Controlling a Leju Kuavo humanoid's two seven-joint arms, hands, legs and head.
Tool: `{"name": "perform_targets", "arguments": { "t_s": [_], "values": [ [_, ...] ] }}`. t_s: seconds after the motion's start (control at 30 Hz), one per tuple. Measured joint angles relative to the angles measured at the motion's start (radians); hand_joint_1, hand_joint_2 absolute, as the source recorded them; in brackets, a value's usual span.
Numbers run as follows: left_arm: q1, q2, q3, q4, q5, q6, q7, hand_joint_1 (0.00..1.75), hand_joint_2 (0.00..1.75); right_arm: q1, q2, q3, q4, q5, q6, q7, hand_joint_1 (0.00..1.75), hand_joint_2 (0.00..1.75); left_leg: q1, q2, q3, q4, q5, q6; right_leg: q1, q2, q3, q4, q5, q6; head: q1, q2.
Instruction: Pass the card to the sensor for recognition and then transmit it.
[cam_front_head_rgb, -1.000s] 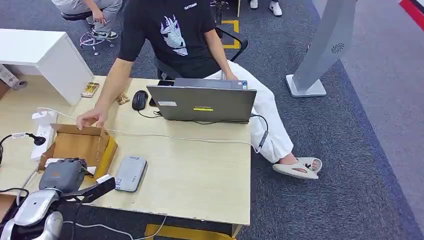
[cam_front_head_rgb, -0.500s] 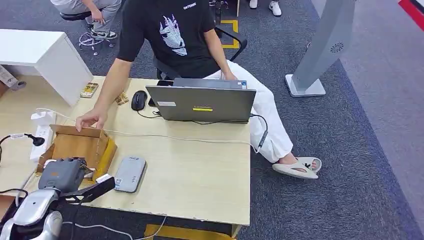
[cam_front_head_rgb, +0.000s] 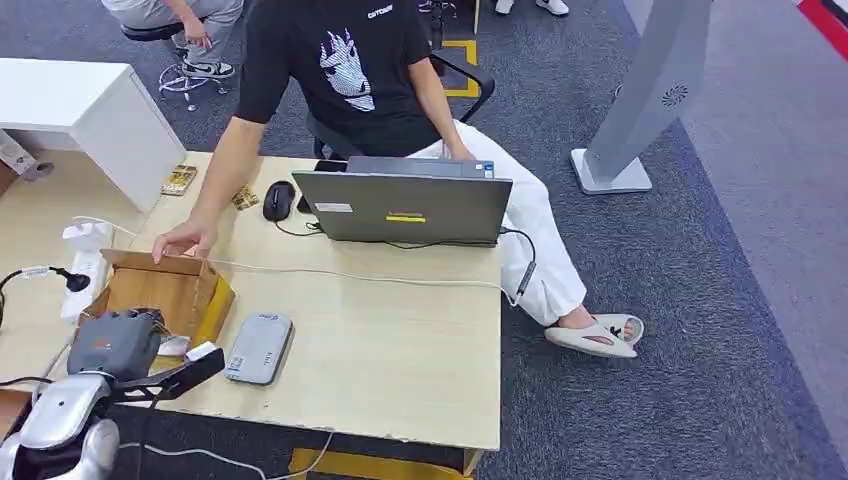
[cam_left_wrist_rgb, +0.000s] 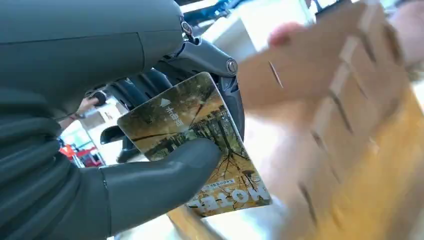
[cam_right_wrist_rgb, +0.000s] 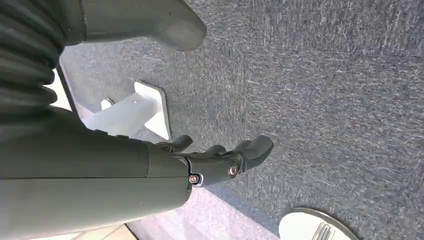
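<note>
— What did the left hand (cam_left_wrist_rgb: 90, 150) have in its fingers?

— A card (cam_left_wrist_rgb: 192, 145), yellow and brown with a tree picture. The thick grey thumb (cam_left_wrist_rgb: 165, 172) pressed on its face and the darker fingers sat behind it, so the card was pinched firmly.

— Where was that on the table (cam_front_head_rgb: 400, 350)?

— At the near left corner. The hand (cam_front_head_rgb: 118, 343) hung over the near end of an open cardboard box (cam_front_head_rgb: 165, 290), and the card was over the box too, with a flat grey reader (cam_front_head_rgb: 259, 347) lying just beside the box, close to the table's near edge. Card and reader looked apart, though very near.

— And the right hand (cam_right_wrist_rgb: 215, 160)?

— Hanging over grey carpet, fingers loosely curled but apart from the thumb, holding nothing.

— Anything else?

— A seated person rested a hand (cam_front_head_rgb: 185, 238) on the far rim of the box. A laptop (cam_front_head_rgb: 405, 205) stood at the far edge with a mouse (cam_front_head_rgb: 279, 199) beside it, and a white cable (cam_front_head_rgb: 350, 274) crossed the table.
</note>
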Motion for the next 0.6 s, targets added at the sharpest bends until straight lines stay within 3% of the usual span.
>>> {"name": "perform_targets", "arguments": {
  "t_s": [0.17,0.6],
  "values": [
    [-0.059,0.041,0.001,-0.058,0.002,-0.001,0.02,1.75,1.75,0.0,0.0,0.0,0.003,0.0,-0.006,-0.005,0.0,1.75,0.001,-0.001,0.0,0.0,0.0,0.0,0.0,-0.001,0.001,0.0,0.0,0.0,0.0,0.0],
    [-0.175,0.09,0.0,-0.143,-0.024,0.002,0.047,1.75,1.75,0.0,-0.003,0.002,0.019,0.0,-0.007,-0.032,0.0,1.75,0.0,-0.001,0.0,0.0,0.001,0.0,0.0,0.0,0.0,0.0,0.001,-0.001,-0.001,0.0]
  ]
}}
